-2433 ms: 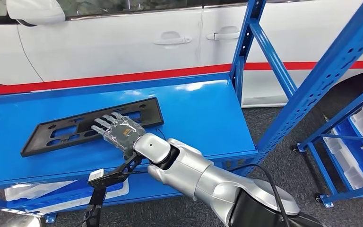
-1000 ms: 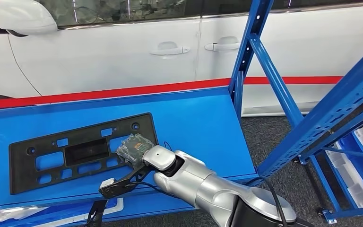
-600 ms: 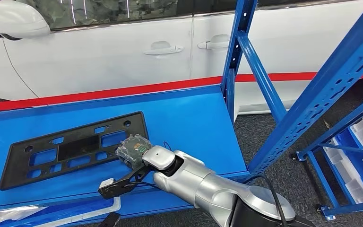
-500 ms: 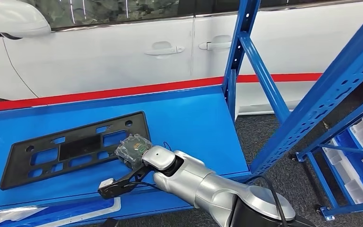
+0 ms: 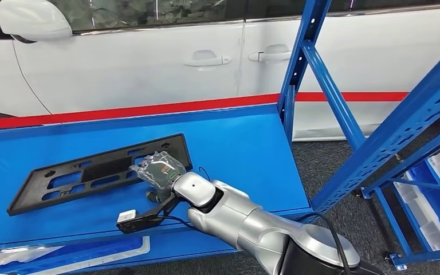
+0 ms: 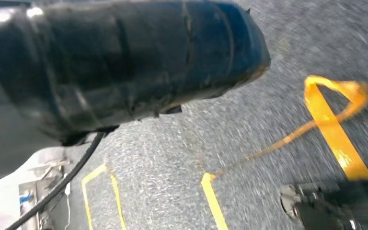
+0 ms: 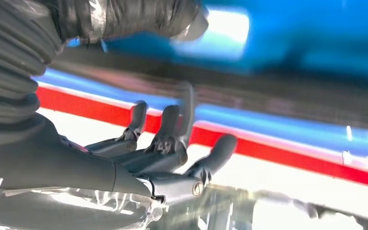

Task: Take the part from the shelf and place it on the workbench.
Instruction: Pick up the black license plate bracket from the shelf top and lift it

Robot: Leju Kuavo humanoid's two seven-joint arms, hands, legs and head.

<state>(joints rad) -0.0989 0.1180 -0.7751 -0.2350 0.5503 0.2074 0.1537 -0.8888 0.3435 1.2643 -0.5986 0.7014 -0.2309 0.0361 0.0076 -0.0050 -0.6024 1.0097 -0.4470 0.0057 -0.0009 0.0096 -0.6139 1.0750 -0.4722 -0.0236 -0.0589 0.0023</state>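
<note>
I see black plate (image 5: pixel 100 171) lying flat on blue shelf (image 5: pixel 235 143), near its front left. My right hand (image 5: pixel 159 171) over plate's right end, on its edge; fingers (image 7: pixel 170 125) curl under blurred dark edge in wrist view, so hand appears to grip plate. Left hand: can't tell state. White car (image 5: pixel 149 51) behind shelf
</note>
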